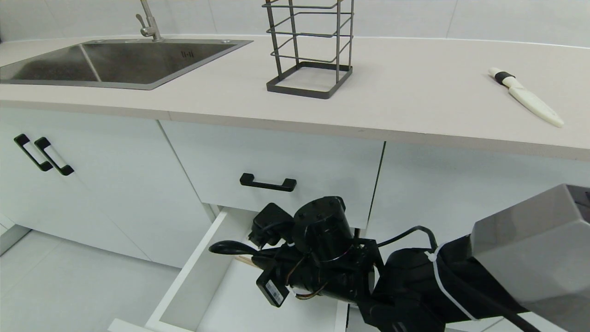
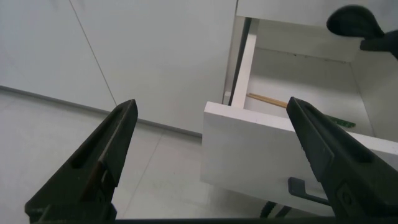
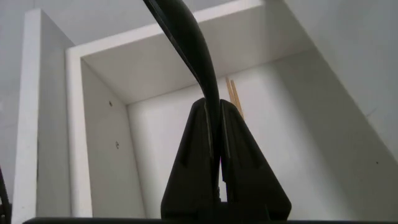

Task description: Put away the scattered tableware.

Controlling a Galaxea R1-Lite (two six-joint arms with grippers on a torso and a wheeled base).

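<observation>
A black spoon (image 1: 228, 248) hangs over the open white drawer (image 1: 184, 272), held by its handle in my right gripper (image 1: 260, 259), which is shut on it. In the right wrist view the spoon (image 3: 186, 37) rises from between the closed fingers of the gripper (image 3: 214, 109), above the drawer's floor (image 3: 292, 143). Wooden chopsticks (image 3: 235, 99) lie inside the drawer. My left gripper (image 2: 211, 107) stands open and holds nothing, outside the drawer's front corner (image 2: 249, 143). From there the spoon's bowl (image 2: 354, 22) and the chopsticks (image 2: 267, 99) are in sight. A white knife (image 1: 525, 97) lies on the counter at the right.
A dark wire rack (image 1: 309, 50) stands mid-counter, and a steel sink (image 1: 115, 60) with a tap sits at the left. Above the open drawer is a shut drawer with a black handle (image 1: 268, 183). Something green (image 2: 339, 122) lies in the open drawer. White cabinet doors flank it.
</observation>
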